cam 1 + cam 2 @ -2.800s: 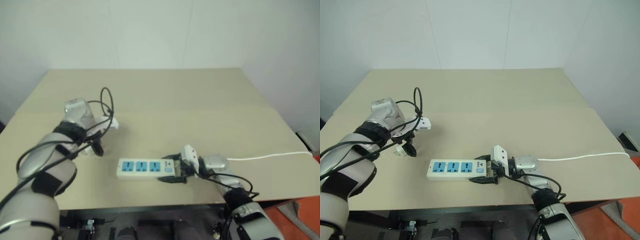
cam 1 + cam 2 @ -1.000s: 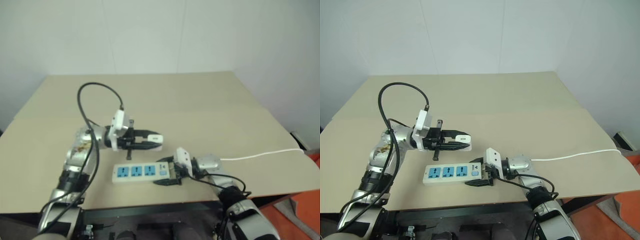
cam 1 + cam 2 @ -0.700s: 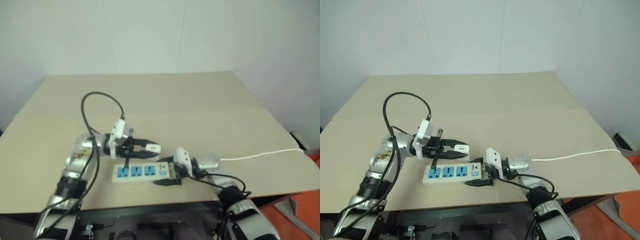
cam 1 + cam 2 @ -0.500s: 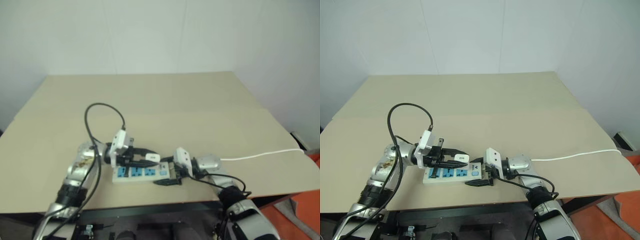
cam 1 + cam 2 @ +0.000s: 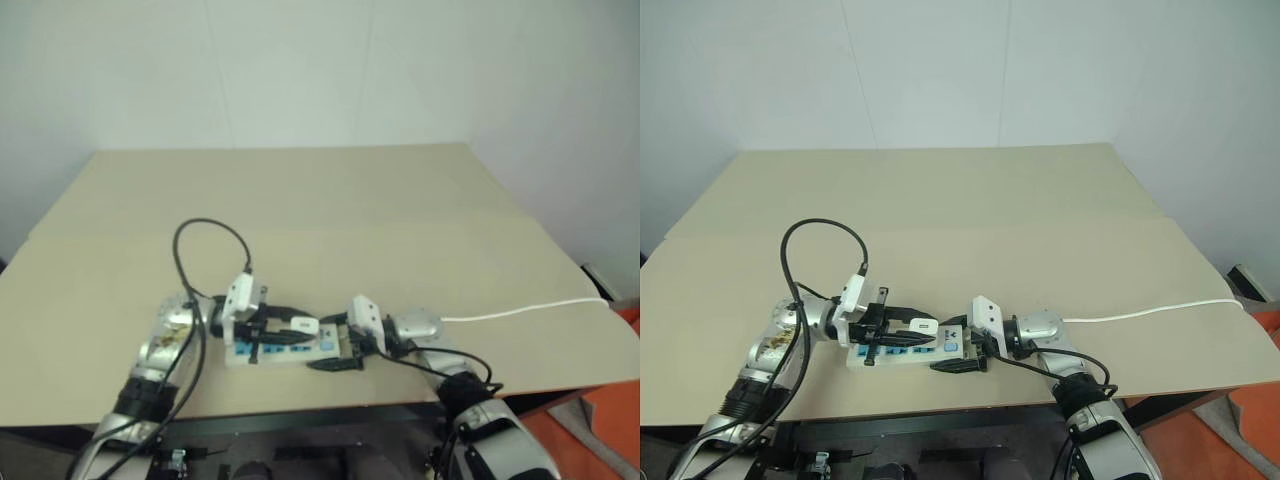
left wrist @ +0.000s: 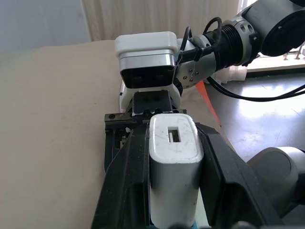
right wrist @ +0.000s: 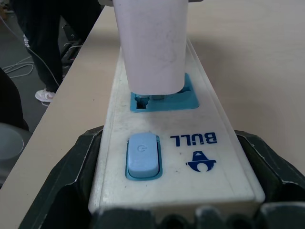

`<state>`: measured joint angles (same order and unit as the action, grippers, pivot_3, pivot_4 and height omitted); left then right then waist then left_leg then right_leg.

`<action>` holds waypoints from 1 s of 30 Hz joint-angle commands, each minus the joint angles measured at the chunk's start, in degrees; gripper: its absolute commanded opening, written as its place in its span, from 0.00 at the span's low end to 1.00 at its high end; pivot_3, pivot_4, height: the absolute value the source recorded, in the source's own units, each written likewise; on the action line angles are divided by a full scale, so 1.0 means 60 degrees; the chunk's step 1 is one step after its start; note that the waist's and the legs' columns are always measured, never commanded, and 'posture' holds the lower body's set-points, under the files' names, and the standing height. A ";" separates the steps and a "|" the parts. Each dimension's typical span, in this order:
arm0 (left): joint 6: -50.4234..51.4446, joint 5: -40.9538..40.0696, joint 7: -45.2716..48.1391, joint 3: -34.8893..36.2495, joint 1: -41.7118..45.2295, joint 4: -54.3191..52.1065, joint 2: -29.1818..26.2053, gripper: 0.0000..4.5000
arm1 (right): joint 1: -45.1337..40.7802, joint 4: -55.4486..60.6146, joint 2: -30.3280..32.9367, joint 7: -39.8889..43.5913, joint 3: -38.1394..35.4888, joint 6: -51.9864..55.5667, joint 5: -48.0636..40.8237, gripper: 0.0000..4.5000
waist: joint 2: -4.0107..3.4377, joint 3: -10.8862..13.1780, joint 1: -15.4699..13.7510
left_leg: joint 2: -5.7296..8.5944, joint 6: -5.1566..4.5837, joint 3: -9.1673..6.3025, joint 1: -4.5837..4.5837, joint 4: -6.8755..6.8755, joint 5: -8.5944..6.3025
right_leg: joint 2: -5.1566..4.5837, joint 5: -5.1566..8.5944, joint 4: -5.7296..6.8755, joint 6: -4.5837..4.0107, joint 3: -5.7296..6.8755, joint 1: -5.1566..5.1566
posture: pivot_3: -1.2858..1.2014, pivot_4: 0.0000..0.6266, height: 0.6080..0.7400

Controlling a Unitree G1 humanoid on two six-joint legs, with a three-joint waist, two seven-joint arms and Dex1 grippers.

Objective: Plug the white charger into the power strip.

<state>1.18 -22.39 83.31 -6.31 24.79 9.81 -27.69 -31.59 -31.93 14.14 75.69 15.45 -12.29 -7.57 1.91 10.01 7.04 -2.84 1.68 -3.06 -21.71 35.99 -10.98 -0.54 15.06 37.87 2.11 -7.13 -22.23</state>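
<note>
Near the table's front edge: the power strip [image 5: 908, 349] lies lengthwise, toward 6 o'clock of the tan table [image 5: 970, 210], its thin white cord [image 5: 1150, 312] trailing off to 3 o'clock.
Right gripper [image 7: 174, 210]: black fingers clamped on the strip's switch end, one on each long side; arm low and nearly level, pointing toward 9 o'clock.
Left gripper [image 6: 174, 157]: closed on the white charger [image 6: 174, 164], reaching level toward 3 o'clock, directly over the strip.
Charger seen from the right wrist: its lower end sits at the blue socket face [image 7: 164, 98] nearest the switch (whether fully seated I cannot tell).
Switch end seen from the right wrist: pale blue rocker switch [image 7: 141, 155] and blue "BULL" lettering, which the head views leave too small to read.
Left wrist's share: the charger's top with a small rectangular port, and the right gripper's white camera block [image 6: 146, 59] facing it.
Materials: charger smooth, rounded, glossy white plastic; strip a scuffed white bar; table matte, board-like; looped black cable [image 5: 820, 262] over the left forearm.
</note>
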 commanded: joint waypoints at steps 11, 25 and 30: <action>0.0278 -0.0130 0.0161 -0.0163 -0.0419 -0.0242 -0.0294 0.23 | 0.0204 0.0019 0.0059 0.0001 0.0344 0.0189 0.0281 0.76 | 0.0000 0.0000 0.0000 | -0.0001 0.0000 -0.0001 -0.0001 -0.0010 0.0000 | 0.0000 0.0002 -0.0015 -0.0001 0.0001 0.0000 | 0.52 0.24 1.00; -0.0283 0.0366 -0.0253 -0.0261 -0.0865 0.0568 -0.0446 0.23 | 0.0234 0.0084 0.0104 -0.0012 0.0363 0.0220 0.0260 0.76 | -0.0002 -0.0009 0.0012 | -0.0005 0.0000 0.0000 0.0003 -0.0021 -0.0001 | 0.0001 0.0005 -0.0029 -0.0006 -0.0001 -0.0002 | 0.52 0.24 1.00; -0.0346 0.0436 -0.0285 -0.0350 -0.1183 0.0774 -0.0535 0.23 | 0.0199 0.0077 0.0141 -0.0011 0.0376 0.0226 0.0234 0.76 | -0.0013 -0.0044 0.0014 | -0.0005 0.0000 0.0002 0.0015 -0.0031 -0.0001 | 0.0001 0.0009 -0.0030 -0.0011 -0.0003 0.0000 | 0.52 0.24 1.00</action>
<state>-1.85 -23.05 81.80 -7.20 20.18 10.48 -28.91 -31.20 -31.10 14.33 74.99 16.27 -11.76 -7.56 1.83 9.74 7.13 -2.88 1.68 -3.04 -21.60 35.79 -10.99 -0.54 15.13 37.69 2.03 -7.15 -22.23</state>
